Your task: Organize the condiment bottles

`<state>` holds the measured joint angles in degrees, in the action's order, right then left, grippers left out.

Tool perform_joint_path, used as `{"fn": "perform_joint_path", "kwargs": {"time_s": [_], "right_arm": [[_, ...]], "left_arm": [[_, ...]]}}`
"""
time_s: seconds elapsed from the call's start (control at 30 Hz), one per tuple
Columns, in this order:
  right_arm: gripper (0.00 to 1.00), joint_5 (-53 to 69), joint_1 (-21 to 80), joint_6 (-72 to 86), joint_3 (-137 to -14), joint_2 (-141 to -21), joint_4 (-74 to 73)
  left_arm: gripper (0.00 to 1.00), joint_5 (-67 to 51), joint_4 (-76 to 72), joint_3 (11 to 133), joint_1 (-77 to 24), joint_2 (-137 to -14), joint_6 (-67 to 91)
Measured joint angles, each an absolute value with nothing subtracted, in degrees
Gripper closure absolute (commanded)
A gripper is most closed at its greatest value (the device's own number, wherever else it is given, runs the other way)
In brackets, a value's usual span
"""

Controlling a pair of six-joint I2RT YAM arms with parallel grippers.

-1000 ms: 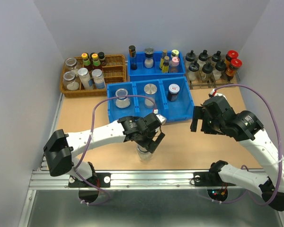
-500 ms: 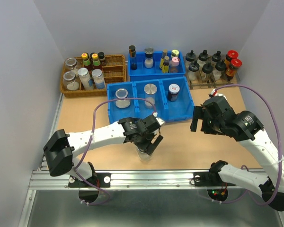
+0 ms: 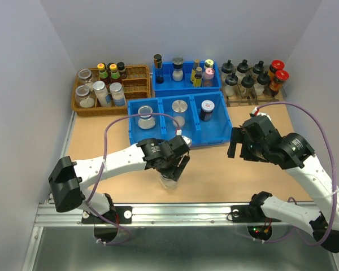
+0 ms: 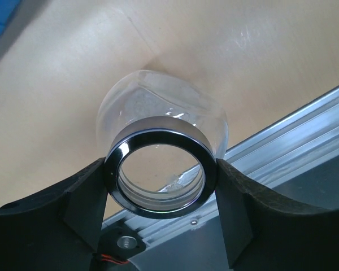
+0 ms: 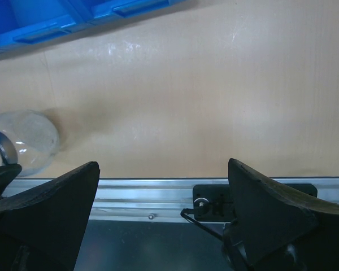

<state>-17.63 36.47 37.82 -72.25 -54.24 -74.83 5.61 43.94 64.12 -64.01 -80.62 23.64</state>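
A clear glass jar (image 3: 169, 180) with a shiny metal rim stands on the table near the front edge. My left gripper (image 3: 173, 170) is shut on it, and in the left wrist view both fingers press the rim of the jar (image 4: 158, 116) from either side, left gripper (image 4: 161, 182). The front blue tray (image 3: 214, 139) holds three more jars: a clear one (image 3: 146, 117) in the left compartment, a silver-lidded one (image 3: 179, 107) in the middle, a dark one (image 3: 207, 110) on the right. My right gripper (image 3: 237, 148) hovers open and holds nothing, right gripper (image 5: 164, 186); the jar (image 5: 28, 138) shows at its far left.
A wicker basket (image 3: 137, 90) with jars and small bottles sits at the back left. Behind the front tray is a second blue tray (image 3: 186, 86) of tall bottles. A clear rack (image 3: 254, 97) of black-nozzled and red-capped bottles stands back right. An aluminium rail (image 3: 181, 212) runs along the near edge.
My left gripper's jaws have closed onto the rim of the clear jar and the arm has shifted slightly left. The right arm has not moved.
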Motion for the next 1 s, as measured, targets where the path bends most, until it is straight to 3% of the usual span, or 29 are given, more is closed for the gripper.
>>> {"fn": "perform_joint_path", "kwargs": {"time_s": [0.27,0.4,0.6,1.0], "right_arm": [[0.0,-17.61,36.47,37.8,-72.25,-54.3,-74.85],[0.0,-17.61,36.47,37.8,-72.25,-54.48,-74.85],[0.0,-17.58,36.47,37.8,-72.25,-54.5,-74.87],[0.0,-17.58,36.47,37.76,-72.25,-54.39,-74.87]], "left_arm": [[1.0,15.62,52.01,79.5,-62.0,-76.73,36.91],[1.0,19.38,52.69,80.14,-52.4,-72.51,39.29],[1.0,22.31,53.19,80.14,-40.32,-72.47,36.21],[1.0,15.68,45.06,80.14,-32.91,-80.95,24.82]]}}
